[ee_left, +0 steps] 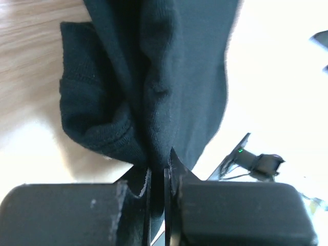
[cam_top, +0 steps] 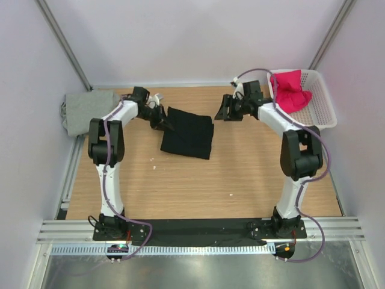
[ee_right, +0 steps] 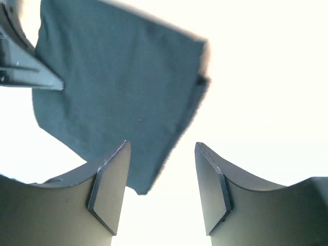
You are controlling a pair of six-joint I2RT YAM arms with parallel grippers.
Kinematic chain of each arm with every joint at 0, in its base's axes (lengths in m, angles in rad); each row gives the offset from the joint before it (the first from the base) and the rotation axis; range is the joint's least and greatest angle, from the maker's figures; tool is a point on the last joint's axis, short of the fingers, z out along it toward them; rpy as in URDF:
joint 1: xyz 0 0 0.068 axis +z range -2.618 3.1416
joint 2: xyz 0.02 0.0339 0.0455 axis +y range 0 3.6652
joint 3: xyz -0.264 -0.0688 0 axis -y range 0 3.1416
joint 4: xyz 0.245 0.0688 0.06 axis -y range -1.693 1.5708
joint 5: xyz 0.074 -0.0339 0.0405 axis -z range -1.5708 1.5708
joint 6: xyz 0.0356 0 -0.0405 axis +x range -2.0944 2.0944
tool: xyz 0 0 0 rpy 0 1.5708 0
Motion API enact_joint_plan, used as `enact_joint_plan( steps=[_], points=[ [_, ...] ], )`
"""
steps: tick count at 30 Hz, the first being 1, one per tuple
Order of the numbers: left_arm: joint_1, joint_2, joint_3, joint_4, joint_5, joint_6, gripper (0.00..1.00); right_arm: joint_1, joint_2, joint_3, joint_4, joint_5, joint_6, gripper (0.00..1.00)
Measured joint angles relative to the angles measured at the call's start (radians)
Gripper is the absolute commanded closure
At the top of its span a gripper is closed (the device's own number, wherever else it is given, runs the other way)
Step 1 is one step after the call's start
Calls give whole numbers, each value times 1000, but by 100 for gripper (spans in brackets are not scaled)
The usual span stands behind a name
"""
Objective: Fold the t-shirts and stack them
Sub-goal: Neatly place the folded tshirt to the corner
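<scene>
The black t-shirt [cam_top: 188, 133] lies folded into a rectangle on the middle of the table. My left gripper [cam_top: 163, 122] is shut on its left edge; in the left wrist view the black cloth [ee_left: 154, 92] bunches up between the closed fingers of the left gripper [ee_left: 158, 171]. My right gripper [cam_top: 224, 110] is open and empty, just right of the shirt's far right corner; in the right wrist view the shirt [ee_right: 118, 97] lies beyond the open right gripper [ee_right: 161, 192]. The grey t-shirt [cam_top: 89, 110] lies folded at the far left. The magenta-red t-shirt [cam_top: 292, 90] lies crumpled in the basket.
A white plastic mesh basket [cam_top: 323, 102] stands at the far right of the wooden table [cam_top: 198, 186]. Metal frame posts and white walls enclose the table. A black mat [cam_top: 198, 227] and a metal rail run along the near edge by the arm bases.
</scene>
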Motion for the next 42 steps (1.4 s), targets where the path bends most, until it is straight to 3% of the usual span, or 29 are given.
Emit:
enact_joint_plan(
  steps=[7, 11, 17, 22, 29, 42],
  points=[
    [35, -92, 239, -273, -116, 257, 100, -52, -322, -129, 13, 86, -79, 40],
    [64, -119, 278, -371, -204, 351, 100, -75, -407, -239, 0, 97, -105, 40],
    [124, -150, 314, -476, -385, 433, 100, -142, -443, -326, -26, 97, -116, 40],
    [156, -152, 516, -583, -486, 496, 100, -210, -473, -373, -10, 94, -102, 40],
    [175, -171, 644, -622, -560, 541, 100, -219, -514, -440, 9, 75, -76, 40],
    [209, -161, 740, -650, -630, 565, 100, -276, -521, -471, 52, 55, -39, 40]
  ],
)
